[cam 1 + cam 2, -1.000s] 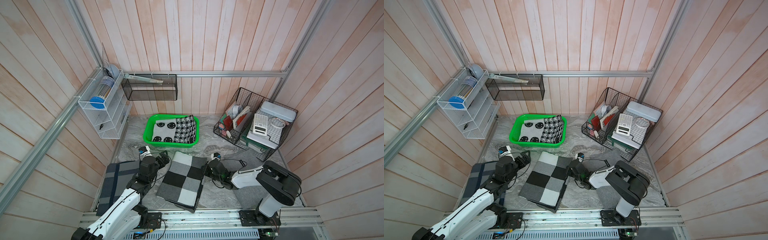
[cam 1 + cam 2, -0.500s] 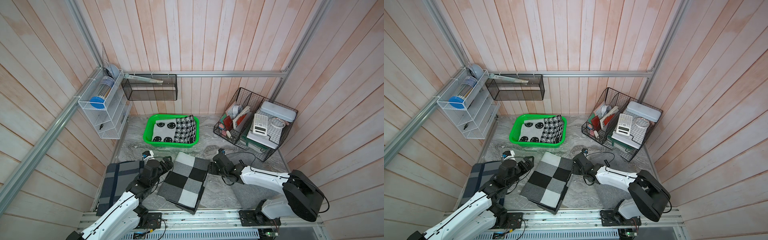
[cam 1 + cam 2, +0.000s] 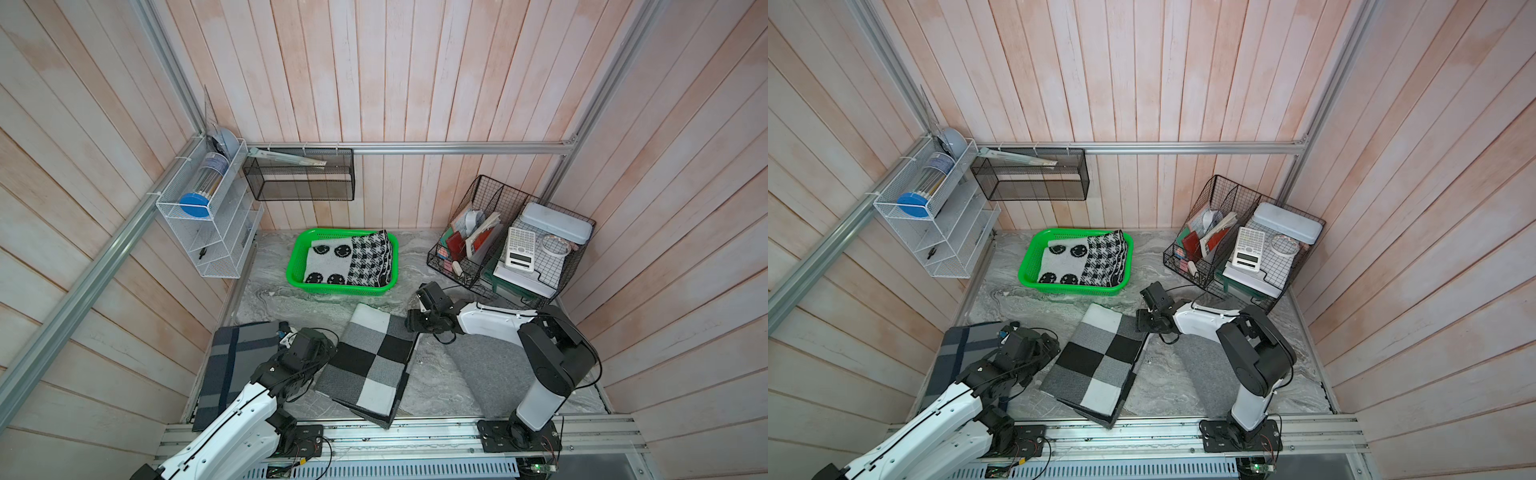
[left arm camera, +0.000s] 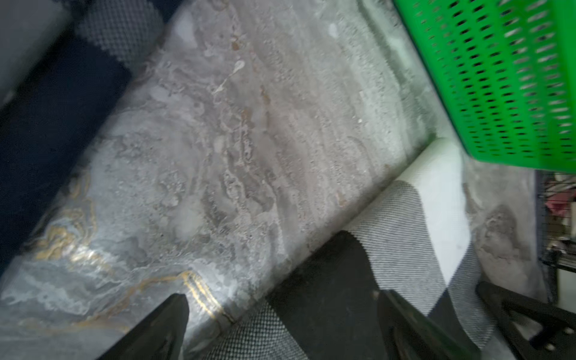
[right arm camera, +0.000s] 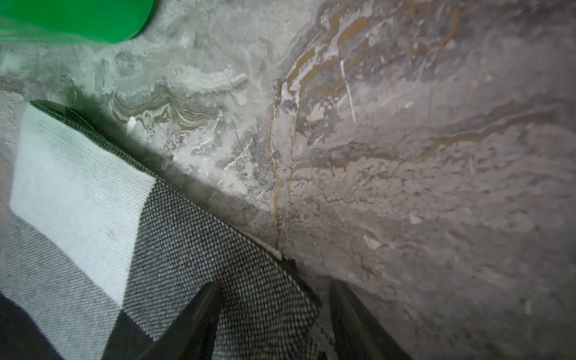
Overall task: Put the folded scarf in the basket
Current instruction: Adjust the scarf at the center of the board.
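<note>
Scarf [image 3: 370, 361] lies at 6 o'clock of basket [image 3: 296, 266]. Left gripper [image 4: 283, 299] gapes wide at its 9 o'clock edge; right gripper [image 5: 274, 285], half-open, straddles its 2 o'clock corner; both empty.

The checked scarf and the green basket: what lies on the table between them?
Only a bare strip of marbled tabletop separates the checked scarf from the basket; both top views show it.

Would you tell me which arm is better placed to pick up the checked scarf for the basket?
Probably the right. The right gripper is open astride a corner of the checked scarf on the side toward the basket; the left gripper, open too, sits at an edge farther from it.
</note>
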`<state>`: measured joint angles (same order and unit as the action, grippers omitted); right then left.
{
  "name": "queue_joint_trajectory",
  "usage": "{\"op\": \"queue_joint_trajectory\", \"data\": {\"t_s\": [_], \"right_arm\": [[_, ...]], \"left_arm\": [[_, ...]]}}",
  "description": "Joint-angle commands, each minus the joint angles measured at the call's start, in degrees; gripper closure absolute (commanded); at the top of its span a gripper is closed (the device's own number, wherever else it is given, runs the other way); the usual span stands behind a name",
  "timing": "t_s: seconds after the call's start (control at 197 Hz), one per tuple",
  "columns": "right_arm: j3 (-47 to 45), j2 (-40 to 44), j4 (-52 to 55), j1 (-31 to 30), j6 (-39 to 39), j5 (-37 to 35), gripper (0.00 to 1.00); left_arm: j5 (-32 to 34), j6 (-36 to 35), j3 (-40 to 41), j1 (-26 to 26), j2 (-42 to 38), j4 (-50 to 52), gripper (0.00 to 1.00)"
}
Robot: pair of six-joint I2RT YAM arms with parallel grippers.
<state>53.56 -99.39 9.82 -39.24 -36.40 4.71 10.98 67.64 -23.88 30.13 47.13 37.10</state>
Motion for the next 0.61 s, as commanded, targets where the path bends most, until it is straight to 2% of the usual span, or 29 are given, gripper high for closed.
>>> {"op": "queue_joint_trajectory", "data": {"t_s": [0.0, 0.101, 0.213, 0.365, 0.436, 0.603], "right_arm": [[-3.31, 1.02, 1.66, -0.15, -1.38, 1.53, 0.54], [-6.49, 3.86, 1.42, -0.48, -2.54, 1.18, 0.77], [-9.59, 6.61, 1.60, -1.48, -3.92, 0.44, 0.92], [-13.54, 10.63, 2.61, -3.68, -6.65, -1.77, 0.93], [-15.82, 13.10, 2.65, -5.04, -8.48, -2.97, 0.93], [-21.28, 21.10, 3.93, -9.15, -13.58, -6.36, 0.93]], "left_arm": [[1.63, 2.65, -1.98, 1.72, 3.65, 1.99, 0.01], [2.96, 2.99, -2.51, 3.44, 6.96, 0.12, 0.10], [3.19, 3.64, -1.42, 4.01, 9.37, -3.69, 0.22], [3.67, 2.56, -0.25, 4.11, 12.59, -8.40, 0.42], [3.85, 1.28, -0.29, 4.07, 14.61, -10.88, 0.46], [5.72, -0.95, -2.53, 3.92, 20.78, -13.66, 0.48]]}}
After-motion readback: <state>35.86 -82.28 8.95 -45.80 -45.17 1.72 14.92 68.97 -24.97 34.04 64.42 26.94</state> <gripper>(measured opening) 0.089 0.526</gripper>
